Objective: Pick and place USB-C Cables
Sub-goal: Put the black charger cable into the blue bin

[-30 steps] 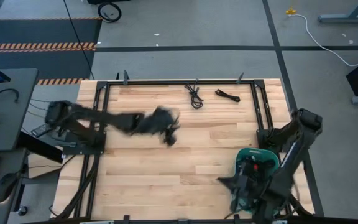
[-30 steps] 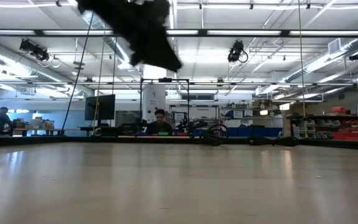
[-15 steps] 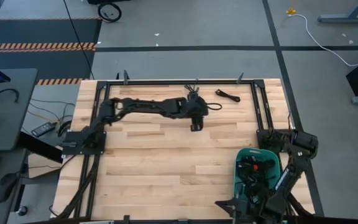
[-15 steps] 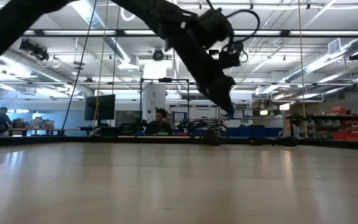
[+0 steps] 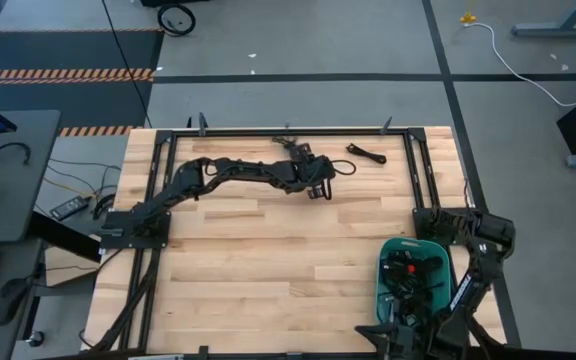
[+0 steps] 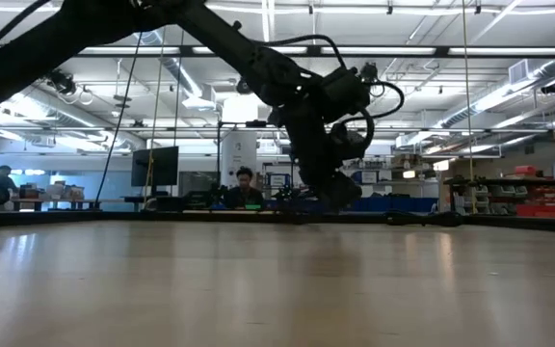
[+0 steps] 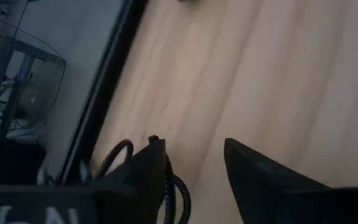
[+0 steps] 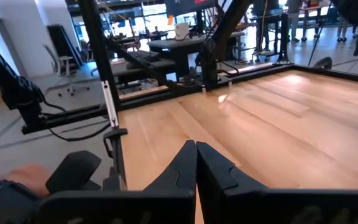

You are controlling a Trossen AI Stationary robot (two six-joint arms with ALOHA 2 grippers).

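Note:
A loose black USB-C cable (image 7: 180, 194) lies on the wooden table near its far edge. My left gripper (image 7: 192, 146) is open and slants down over it; part of the cable lies in the gap beside one finger, and a loop (image 7: 114, 155) lies outside that finger. In the high view this gripper (image 5: 317, 188) sits at the far middle. A second, bundled cable (image 5: 366, 153) lies to its right. My right gripper (image 8: 196, 148) is shut and holds nothing; it is level near the table's front edge, beside the green bin (image 5: 388, 262). My left gripper stands open astride the loose cable, which runs close along one finger (image 7: 157, 168). Whether that finger touches the cable, I cannot tell.
The green bin at the near right holds several black cables (image 5: 413, 272). A black metal frame (image 5: 268, 131) runs along the table's far, left and right edges. Bare wood fills the table's middle and near left.
My left gripper has swung from the table's middle toward the far edge and to the right, and has come down and tipped over the loose cable. My right gripper has moved toward the near edge beside the bin and stayed shut.

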